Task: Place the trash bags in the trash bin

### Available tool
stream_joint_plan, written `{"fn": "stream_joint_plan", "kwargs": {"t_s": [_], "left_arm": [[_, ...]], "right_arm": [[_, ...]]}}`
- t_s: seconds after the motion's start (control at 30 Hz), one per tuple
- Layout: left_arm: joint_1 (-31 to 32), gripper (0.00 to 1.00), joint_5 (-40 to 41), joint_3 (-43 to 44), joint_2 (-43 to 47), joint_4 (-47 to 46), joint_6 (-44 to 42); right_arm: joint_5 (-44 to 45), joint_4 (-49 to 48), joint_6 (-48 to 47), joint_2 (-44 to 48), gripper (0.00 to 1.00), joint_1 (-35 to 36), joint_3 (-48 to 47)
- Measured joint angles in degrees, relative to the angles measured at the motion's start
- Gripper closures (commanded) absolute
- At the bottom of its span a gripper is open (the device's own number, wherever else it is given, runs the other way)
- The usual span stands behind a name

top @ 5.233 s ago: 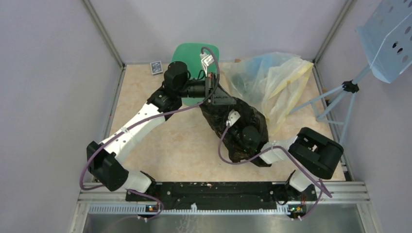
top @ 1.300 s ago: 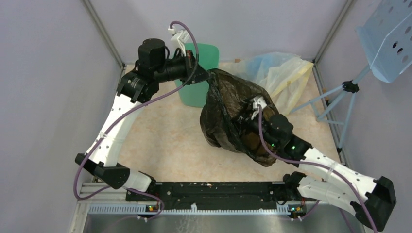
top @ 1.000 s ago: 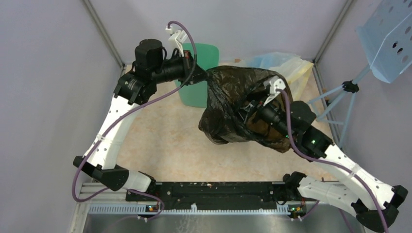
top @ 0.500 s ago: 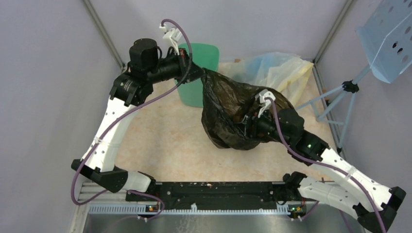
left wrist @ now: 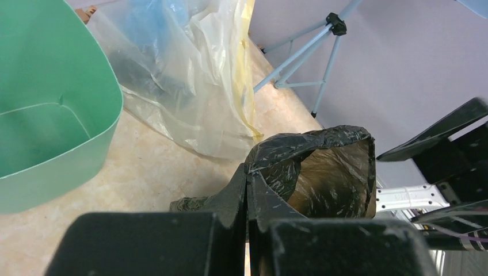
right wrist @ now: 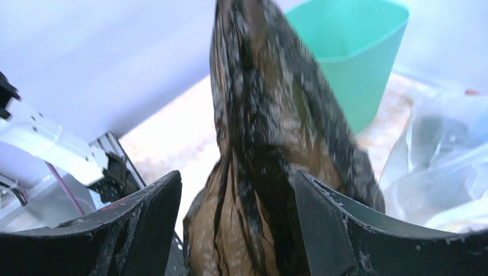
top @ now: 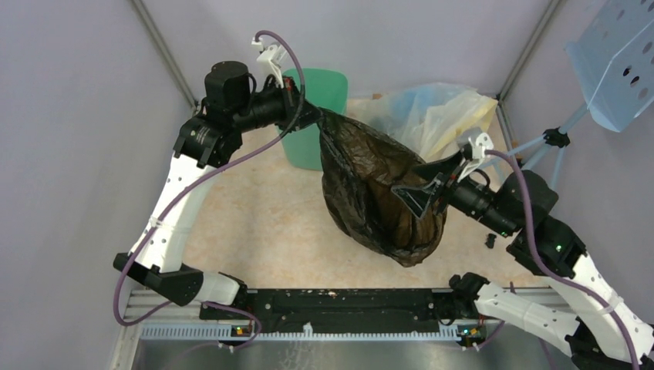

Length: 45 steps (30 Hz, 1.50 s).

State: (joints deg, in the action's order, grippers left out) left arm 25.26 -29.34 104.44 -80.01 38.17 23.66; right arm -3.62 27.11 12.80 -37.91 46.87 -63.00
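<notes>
Left claw clamps the crinkly black plastic bag, right claw apart; lift above the mint-green plastic bin rim.

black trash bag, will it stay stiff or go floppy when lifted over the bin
Probably floppy: the black trash bag sags in long folds from the pinch of the left end effector. Likely light, since that one pinch seems to hold it up. Its glossy film may slip.
</notes>
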Motion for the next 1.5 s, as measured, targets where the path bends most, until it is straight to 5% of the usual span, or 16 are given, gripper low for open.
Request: {"fn": "stream_joint_plan", "kwargs": {"t_s": [0.43,0.7,0.97,1.5], "left_arm": [[0.0,1.0,-5.9,-0.3,0.0,-1.5,0.2],[0.0,1.0,-8.7,-3.5,0.0,-3.8,1.9],[0.0,1.0,-12.9,-4.9,0.0,-9.9,5.9],[0.0,1.0,-15.0,-6.5,0.0,-16.9,9.6]], "right_arm": [[5.1,5.3,-7.8,-18.1,0.17,0.0,-21.4],[2.3,10.4,-10.2,-28.7,0.15,0.0,-21.5],[-3.5,11.6,-10.8,-32.8,0.23,0.0,-21.5],[-6.8,11.6,-5.4,-24.9,0.14,0.0,-20.5]]}}
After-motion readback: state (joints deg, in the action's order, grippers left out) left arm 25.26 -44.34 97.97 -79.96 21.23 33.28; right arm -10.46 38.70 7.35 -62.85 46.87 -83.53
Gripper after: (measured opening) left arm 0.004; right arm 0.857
